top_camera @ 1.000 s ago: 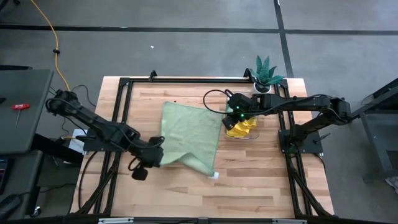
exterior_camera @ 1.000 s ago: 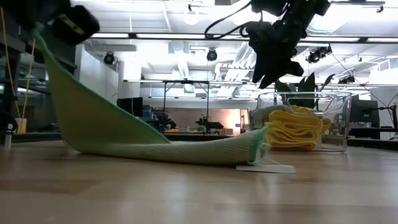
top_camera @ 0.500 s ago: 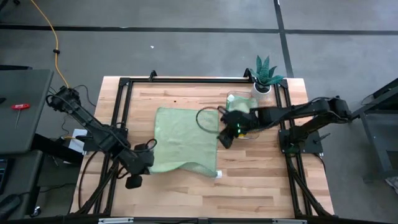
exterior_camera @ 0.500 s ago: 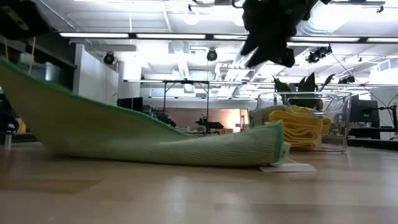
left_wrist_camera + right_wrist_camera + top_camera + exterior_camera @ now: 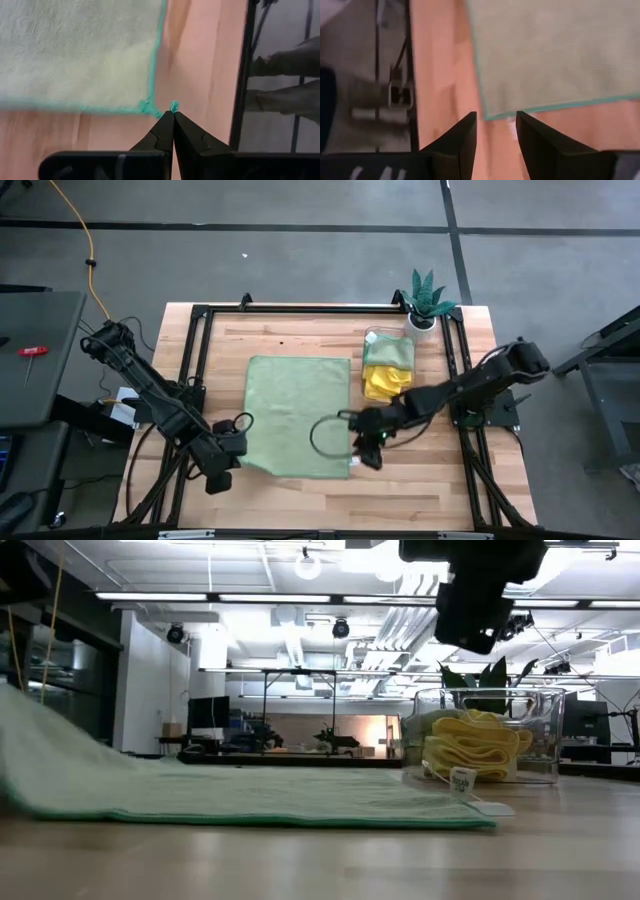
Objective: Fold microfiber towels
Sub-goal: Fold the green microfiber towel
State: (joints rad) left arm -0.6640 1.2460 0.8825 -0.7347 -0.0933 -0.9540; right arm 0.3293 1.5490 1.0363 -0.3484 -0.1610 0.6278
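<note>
A pale sage green microfiber towel [image 5: 298,415] lies spread nearly flat on the wooden table [image 5: 420,490]. My left gripper [image 5: 237,455] is shut on its near-left corner. In the low view the towel [image 5: 250,795] rises a little toward that corner. My right gripper [image 5: 362,450] hovers open over the near-right corner [image 5: 490,116]. The towel's white tag [image 5: 462,780] sticks out at that corner. The right fingers stand above the corner and touch nothing. My left gripper pinches the very tip of the towel's near-left corner [image 5: 173,106] between its two fingertips; it looks like a single layer. The fingers slant down from the table's near-left side. The corner is raised slightly, and the rest of the towel lies on the table.
A clear container [image 5: 388,370] at the right holds folded yellow towels [image 5: 475,750] with a green one on top. A small potted plant [image 5: 428,300] stands at the far right corner. Black frame rails [image 5: 195,380] run along the table's sides.
My left gripper has gone toward the table's near edge, turning as it went. It drew the raised near-left corner down and out, and the towel now lies spread square. My right gripper has swung from over the container toward the near edge, above the towel's near-right corner.
</note>
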